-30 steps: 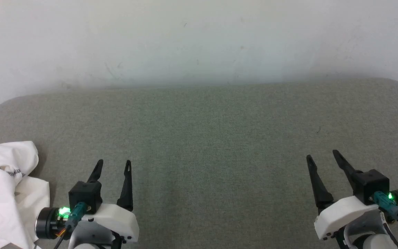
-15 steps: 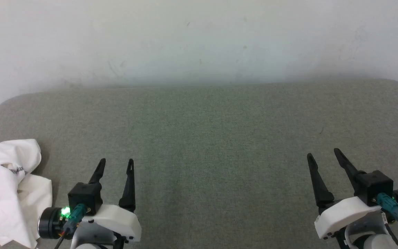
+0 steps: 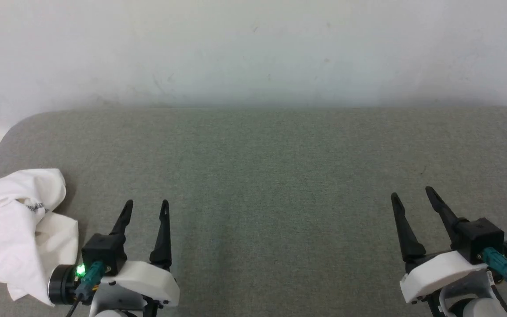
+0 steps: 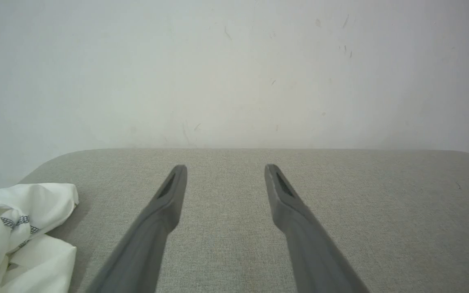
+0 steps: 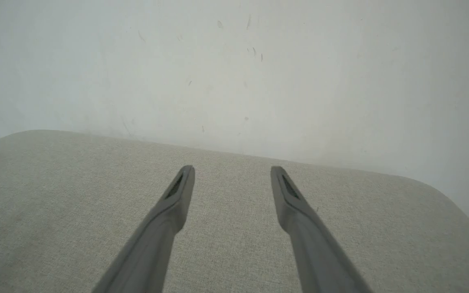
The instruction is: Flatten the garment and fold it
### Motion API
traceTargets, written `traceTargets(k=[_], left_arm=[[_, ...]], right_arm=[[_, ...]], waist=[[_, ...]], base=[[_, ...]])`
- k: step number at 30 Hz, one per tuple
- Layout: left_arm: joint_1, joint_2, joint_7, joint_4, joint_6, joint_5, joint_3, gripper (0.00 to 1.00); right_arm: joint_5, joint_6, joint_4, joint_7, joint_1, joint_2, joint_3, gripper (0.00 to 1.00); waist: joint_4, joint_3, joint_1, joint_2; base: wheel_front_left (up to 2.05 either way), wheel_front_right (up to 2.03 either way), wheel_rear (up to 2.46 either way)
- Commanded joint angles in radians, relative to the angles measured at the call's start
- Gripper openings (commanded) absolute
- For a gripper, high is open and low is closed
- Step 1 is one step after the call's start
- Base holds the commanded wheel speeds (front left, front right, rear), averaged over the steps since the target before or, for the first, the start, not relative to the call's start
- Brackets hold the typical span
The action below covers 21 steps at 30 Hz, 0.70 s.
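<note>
Head view, nearest me: my left gripper (image 3: 146, 203) and my right gripper (image 3: 412, 193) sit over the near edge of the grey cushion (image 3: 271, 167). Both are released, fingers spread, holding nothing. The garment (image 3: 11, 220) lies crumpled in a heap at the cushion's near left corner, just beside my left wrist and apart from the fingers. My left wrist view brings out its dark zigzag seam, which the head view gives as a small smudge. My right wrist view catches just a white scrap of it at the cushion's left edge. Beyond the far edge stands a scuffed white wall (image 3: 253, 53). Against a second ago my head camera has shifted, so the heap sits further into the picture; the heap itself keeps its shape.
</note>
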State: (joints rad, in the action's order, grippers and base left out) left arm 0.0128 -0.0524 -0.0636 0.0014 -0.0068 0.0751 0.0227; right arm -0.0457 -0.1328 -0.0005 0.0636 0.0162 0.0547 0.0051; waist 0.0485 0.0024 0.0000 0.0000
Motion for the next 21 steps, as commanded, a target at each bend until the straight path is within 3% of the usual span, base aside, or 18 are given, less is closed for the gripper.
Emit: traceTargets(k=[1,21], left_arm=[[-0.014,0.001,-0.011,0.001,0.003,0.017,-0.001,1.00],[-0.020,0.001,-0.053,0.013,0.006,0.091,-0.003,1.00]], right_arm=[[-0.009,0.001,-0.004,0.012,0.004,-0.001,0.002,1.00],[-0.003,0.001,0.006,0.053,-0.002,-0.002,0.018,1.00]], waist=[[0.011,0.001,0.0000,0.0000],[0.108,0.009,0.0000,0.0000]], base=[[0.00,0.00,0.00],[0.00,0.00,0.00]])
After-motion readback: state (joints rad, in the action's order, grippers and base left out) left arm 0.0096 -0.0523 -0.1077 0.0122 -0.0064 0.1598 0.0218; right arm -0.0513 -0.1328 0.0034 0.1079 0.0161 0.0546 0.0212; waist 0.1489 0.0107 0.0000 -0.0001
